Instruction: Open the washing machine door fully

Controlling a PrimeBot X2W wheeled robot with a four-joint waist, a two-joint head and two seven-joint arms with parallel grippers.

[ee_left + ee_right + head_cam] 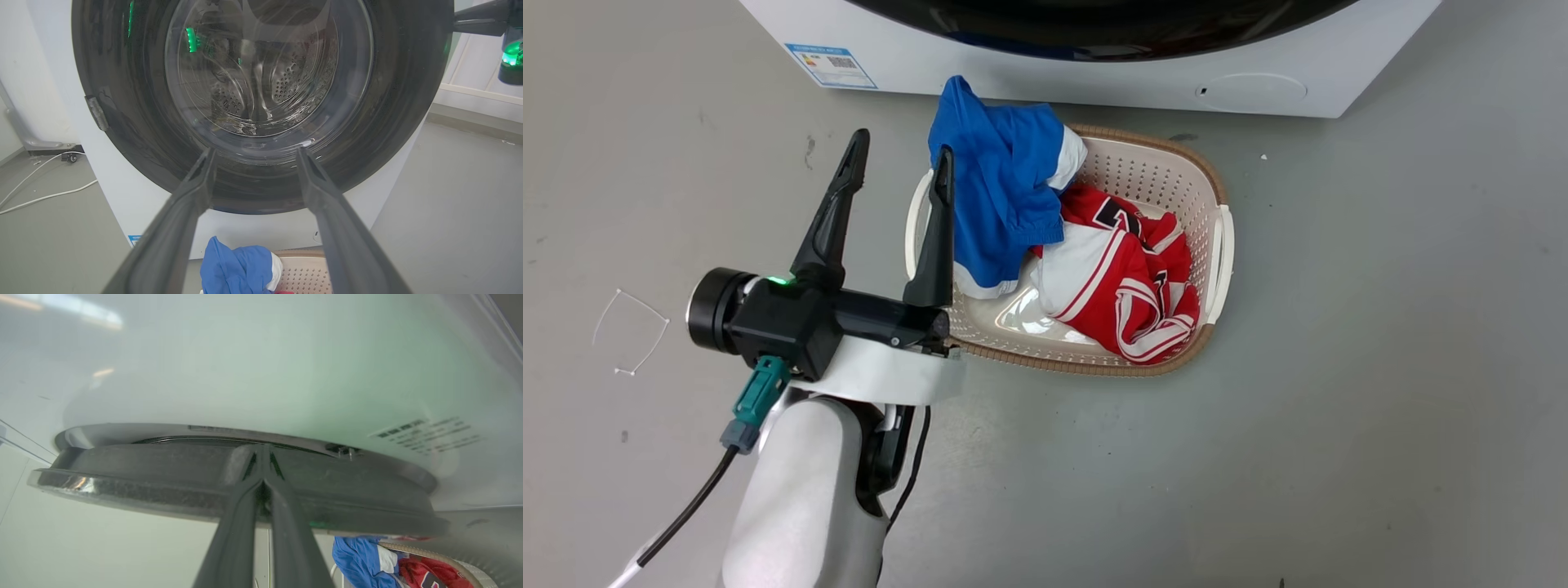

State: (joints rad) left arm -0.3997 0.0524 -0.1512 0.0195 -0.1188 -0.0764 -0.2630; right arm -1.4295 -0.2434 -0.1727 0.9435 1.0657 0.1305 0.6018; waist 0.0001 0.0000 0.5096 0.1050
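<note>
The white washing machine [1029, 75] stands at the top of the head view, with the lower rim of its black washing machine door [1094, 28] showing. In the left wrist view the door [392, 102] faces me, a metal hinge [96, 112] on its left edge. My left gripper [901, 145] is open and empty, short of the door [255, 150]. My right gripper [261, 451] is shut, its fingertips resting against the door's rim [143, 469]. That rim stands a little off the machine front [245, 375]. One right finger [476, 22] reaches the door's right edge.
A beige laundry basket [1209, 184] holding a blue garment [996, 180] and a red-and-white one [1131, 286] sits on the grey floor just before the machine. White cables [41, 192] lie on the floor at the machine's left. A blue label [832, 65] marks its lower front.
</note>
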